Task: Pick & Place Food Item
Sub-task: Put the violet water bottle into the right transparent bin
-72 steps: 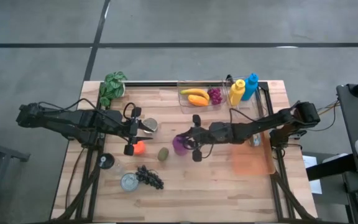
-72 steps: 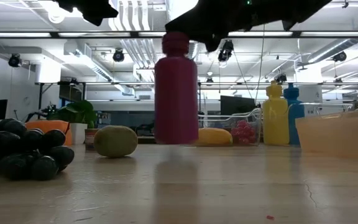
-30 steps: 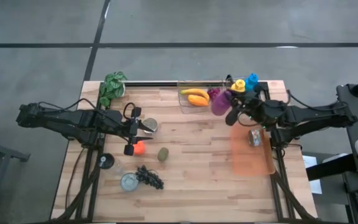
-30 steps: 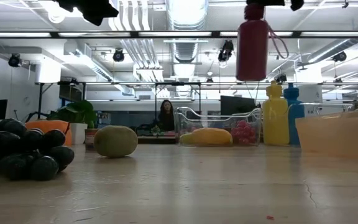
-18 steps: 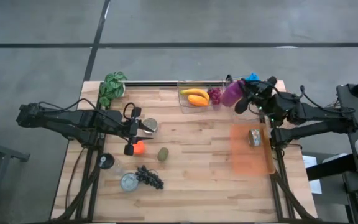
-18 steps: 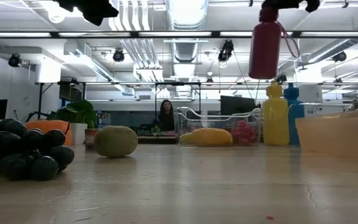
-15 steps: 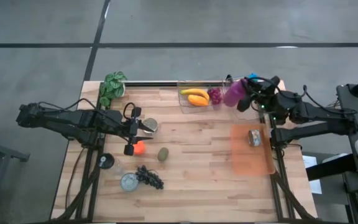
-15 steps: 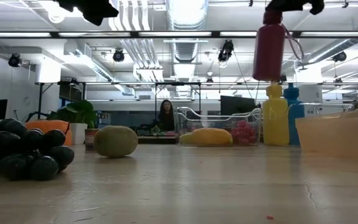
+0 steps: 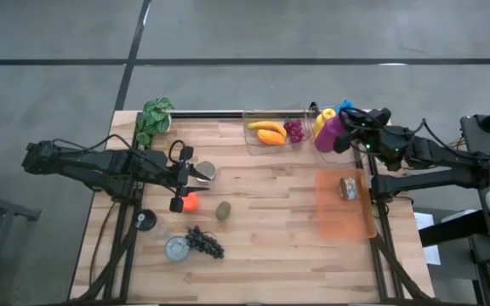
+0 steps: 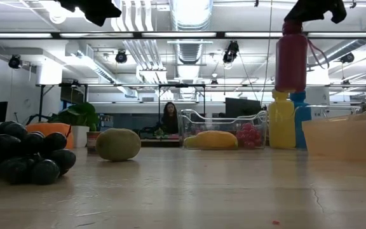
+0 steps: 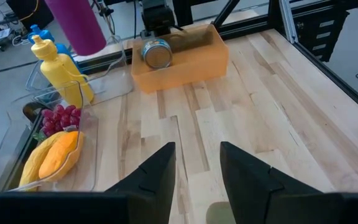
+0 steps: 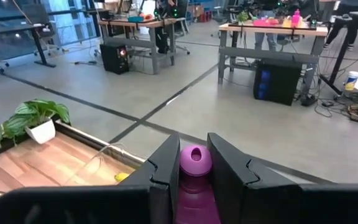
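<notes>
The purple bottle (image 9: 327, 134) has travelled from mid-table to the far right corner, hanging above the yellow bottle (image 9: 321, 124) and blue bottle (image 10: 299, 119). The right gripper (image 12: 193, 169) clamps its neck. To land it well, it should descend upright into a free spot. The left gripper (image 11: 197, 163), half-open and empty, waits near the orange fruit (image 9: 190, 201).

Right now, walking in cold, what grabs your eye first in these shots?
The purple bottle hanging in the air, clamped by its neck in the right gripper at the table's far right corner, just above the yellow bottle and blue bottle. Next, the clear tray of fruit beside them at the far edge. The left gripper waits over the left half, jaws apart, holding nothing.
</notes>
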Action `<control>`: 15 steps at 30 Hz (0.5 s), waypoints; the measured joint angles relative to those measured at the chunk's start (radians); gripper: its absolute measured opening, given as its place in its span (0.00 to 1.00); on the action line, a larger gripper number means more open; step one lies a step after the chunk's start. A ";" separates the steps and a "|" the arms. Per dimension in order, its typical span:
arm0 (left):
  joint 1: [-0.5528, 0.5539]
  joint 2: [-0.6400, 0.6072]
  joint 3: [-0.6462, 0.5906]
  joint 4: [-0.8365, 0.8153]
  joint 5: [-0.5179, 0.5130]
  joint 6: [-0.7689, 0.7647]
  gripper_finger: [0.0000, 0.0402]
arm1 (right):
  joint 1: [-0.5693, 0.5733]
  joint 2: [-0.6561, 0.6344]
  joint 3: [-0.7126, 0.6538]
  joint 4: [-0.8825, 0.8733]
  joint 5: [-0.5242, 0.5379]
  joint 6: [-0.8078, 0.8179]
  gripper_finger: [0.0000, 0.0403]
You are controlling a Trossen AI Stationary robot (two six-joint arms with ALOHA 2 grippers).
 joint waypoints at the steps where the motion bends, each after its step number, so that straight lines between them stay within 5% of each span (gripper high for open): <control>1: 0.000 0.000 0.000 0.000 0.000 0.000 0.32 | 0.000 -0.003 0.000 0.000 0.000 0.000 0.15; 15: 0.000 0.000 -0.003 0.000 0.000 0.000 0.32 | 0.001 -0.079 0.000 -0.184 0.001 0.115 0.15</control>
